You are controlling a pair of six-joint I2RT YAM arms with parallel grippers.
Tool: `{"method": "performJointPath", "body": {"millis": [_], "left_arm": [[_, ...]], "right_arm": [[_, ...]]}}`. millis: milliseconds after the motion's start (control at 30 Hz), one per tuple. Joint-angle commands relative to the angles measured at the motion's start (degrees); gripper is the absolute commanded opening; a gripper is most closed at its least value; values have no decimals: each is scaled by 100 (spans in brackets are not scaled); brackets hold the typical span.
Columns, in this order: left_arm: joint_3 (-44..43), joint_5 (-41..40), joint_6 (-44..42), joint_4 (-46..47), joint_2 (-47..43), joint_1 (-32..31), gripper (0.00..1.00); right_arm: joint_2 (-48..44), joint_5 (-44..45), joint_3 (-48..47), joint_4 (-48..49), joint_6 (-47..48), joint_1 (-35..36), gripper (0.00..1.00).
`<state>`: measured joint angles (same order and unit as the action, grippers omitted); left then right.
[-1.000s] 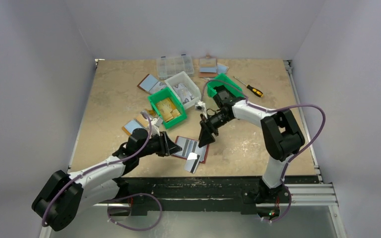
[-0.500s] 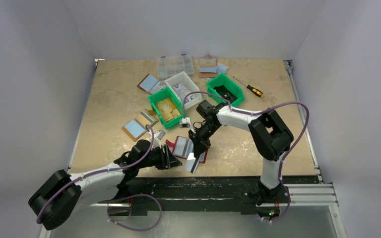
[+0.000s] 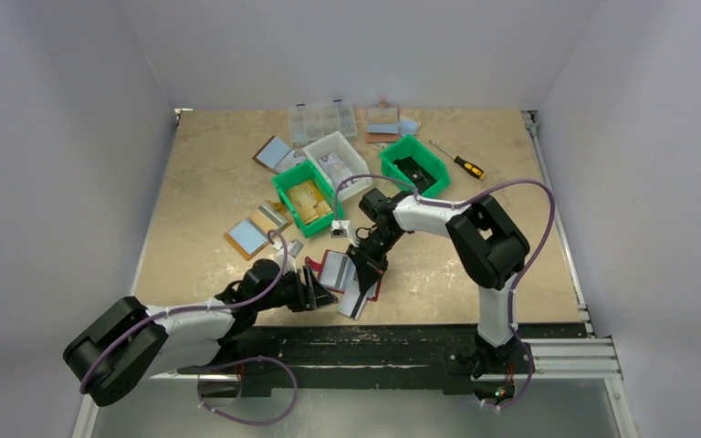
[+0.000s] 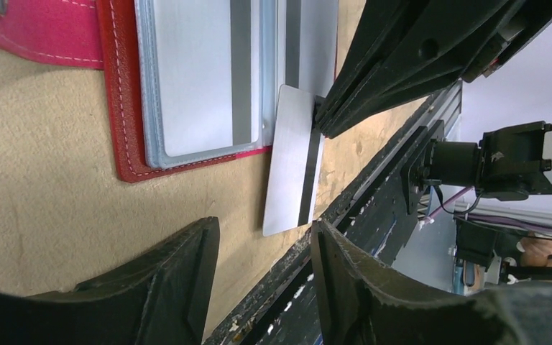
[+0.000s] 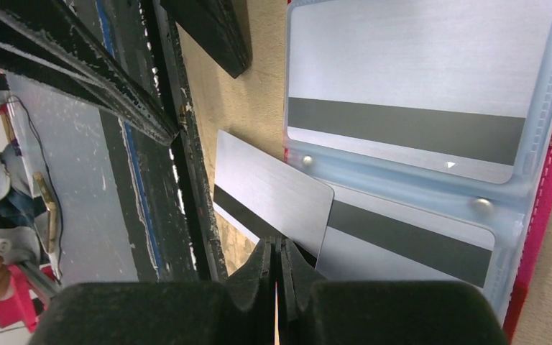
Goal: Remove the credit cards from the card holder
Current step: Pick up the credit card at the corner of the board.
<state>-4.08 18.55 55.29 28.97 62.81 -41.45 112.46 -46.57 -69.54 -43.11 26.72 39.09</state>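
The tan, stone-patterned table (image 3: 192,201) carries the work near its front edge. There the flat bifold card holder (image 4: 122,108), with a dark red rim, lies open, and its pale blue-grey panels are turned upward. Two pale grey credit cards with dark bands are seen seated in its clear pockets, one in each panel (image 5: 410,65) (image 5: 417,248). A third card (image 4: 291,165) of the same kind is out of its pocket. It lies askew across the holder's corner and over the bare table, toward the black front rail (image 3: 374,342).

The left gripper (image 4: 262,241) is held just beside the holder, its jaws released and nothing between them. The right gripper (image 5: 277,250) is clenched, and the edge of the third card appears to be pinched at its tips.

The step in hand is judged to be the removal of this first card. Next, the third card needs to be drawn clear of the holder and set down apart from it. The holder may need to be pinned by the left gripper so that it is not dragged along.
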Motion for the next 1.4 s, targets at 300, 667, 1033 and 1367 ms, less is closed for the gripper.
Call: {"method": "performJointPath", "body": {"millis": [300, 667, 1033, 1367], "left_arm": [[192, 95, 870, 1984, 1312, -46, 56], [-25, 199, 1237, 3157, 2981, -370, 54], [63, 220, 1561, 4170, 3640, -437, 7], [282, 250, 1428, 5016, 3835, -443, 0]], "right_arm": [[375, 588, -91, 185, -107, -138, 5], [472, 554, -110, 115, -92, -173, 4], [503, 469, -120, 93, -82, -181, 4], [-123, -548, -339, -589, 771, -561, 41]]}}
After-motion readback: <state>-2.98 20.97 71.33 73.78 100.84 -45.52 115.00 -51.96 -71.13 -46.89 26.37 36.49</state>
